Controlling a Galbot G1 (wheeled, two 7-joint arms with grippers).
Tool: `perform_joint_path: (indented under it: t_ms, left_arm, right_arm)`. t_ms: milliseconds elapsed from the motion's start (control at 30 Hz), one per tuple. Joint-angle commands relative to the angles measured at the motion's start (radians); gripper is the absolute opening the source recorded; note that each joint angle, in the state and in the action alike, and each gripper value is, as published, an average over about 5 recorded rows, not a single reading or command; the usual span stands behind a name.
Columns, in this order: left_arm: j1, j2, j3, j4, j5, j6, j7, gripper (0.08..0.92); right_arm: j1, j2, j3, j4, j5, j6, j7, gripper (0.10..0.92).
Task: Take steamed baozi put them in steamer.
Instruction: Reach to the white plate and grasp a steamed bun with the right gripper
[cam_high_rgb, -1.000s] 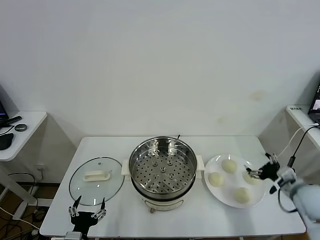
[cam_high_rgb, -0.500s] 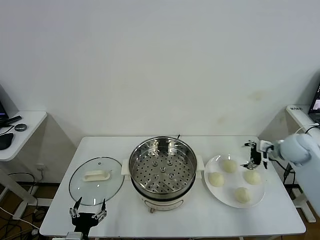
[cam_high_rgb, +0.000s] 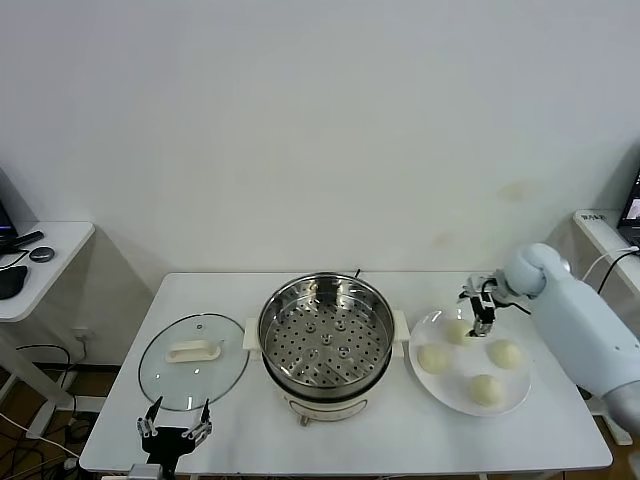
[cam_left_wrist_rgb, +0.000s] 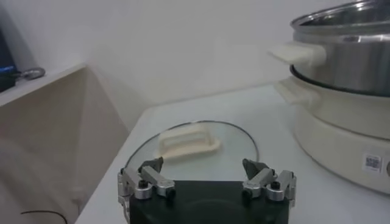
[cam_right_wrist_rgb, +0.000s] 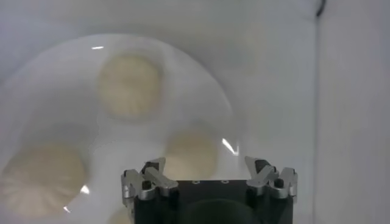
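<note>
Four cream-white baozi lie on a white plate (cam_high_rgb: 452, 392) to the right of the steamer (cam_high_rgb: 325, 345): one at the back (cam_high_rgb: 459, 332), one on the left (cam_high_rgb: 432, 357), one on the right (cam_high_rgb: 505, 353) and one at the front (cam_high_rgb: 484, 390). The steamer's perforated tray holds nothing. My right gripper (cam_high_rgb: 479, 312) is open and empty, just above the back baozi. In the right wrist view the gripper (cam_right_wrist_rgb: 209, 173) hangs over one baozi (cam_right_wrist_rgb: 192, 155), with others beside it (cam_right_wrist_rgb: 130, 85) (cam_right_wrist_rgb: 42, 179). My left gripper (cam_high_rgb: 174, 430) is open and empty at the table's front left.
A round glass lid (cam_high_rgb: 193, 350) with a white handle lies flat left of the steamer, and shows in the left wrist view (cam_left_wrist_rgb: 189, 143) ahead of the left gripper (cam_left_wrist_rgb: 207, 179). A side table (cam_high_rgb: 30, 265) stands at the far left.
My right arm has swung from the plate's right edge, round its far side, to above the back baozi. The left arm and the baozi have not moved.
</note>
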Motion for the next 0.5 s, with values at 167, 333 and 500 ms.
perform_joint_path:
  t_ms: [167, 333, 500]
  left_arm:
    - [0.001, 0.005, -0.001, 0.002, -0.006, 0.003, 0.005, 0.823]
    - [0.0, 0.005, -0.001, 0.003, -0.005, 0.004, 0.005, 0.823]
    - [0.002, 0.006, -0.001, 0.005, -0.005, 0.004, 0.007, 0.823]
  right_arm:
    - [0.049, 0.085, -0.043, -0.157, -0.094, 0.055, -0.026, 0.823]
    - [0.035, 0.105, -0.022, -0.176, -0.099, 0.069, 0.01, 0.823]
    - [0.026, 0.119, -0.006, -0.185, -0.133, 0.075, 0.016, 0.823]
